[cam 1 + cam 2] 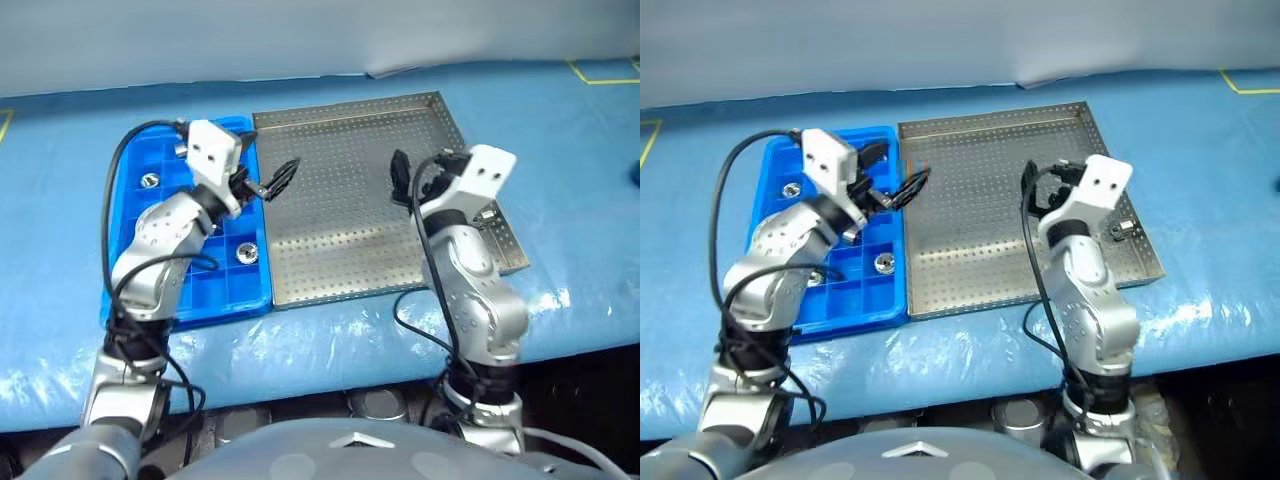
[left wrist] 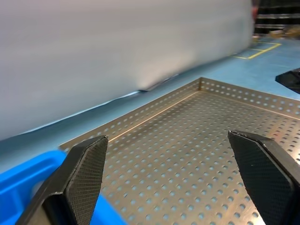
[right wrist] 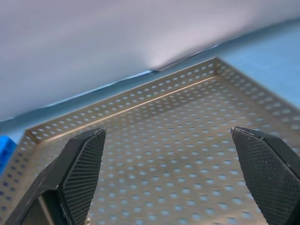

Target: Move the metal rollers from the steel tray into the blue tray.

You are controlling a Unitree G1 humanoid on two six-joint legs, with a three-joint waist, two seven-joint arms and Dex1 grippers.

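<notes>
The steel tray [image 1: 340, 130] lies in the middle of the blue-covered table, with the blue tray [image 1: 225, 305] touching its left side. Several metal rollers [image 1: 246, 254] [image 1: 150, 181] sit in separate compartments of the blue tray. Another small shiny roller [image 1: 1120, 229] lies in the steel tray near its right rim, just behind my right wrist. My left gripper [image 1: 282, 178] hovers open over the steel tray's left edge with nothing between its fingers. Over the tray's right half, my right gripper [image 1: 400, 178] is open and empty too.
The table's front edge runs close below both trays. Yellow tape lines [image 1: 600, 75] mark the far right corner of the cover. A dark object [image 1: 636, 172] shows at the right border. A pale wall rises behind the table.
</notes>
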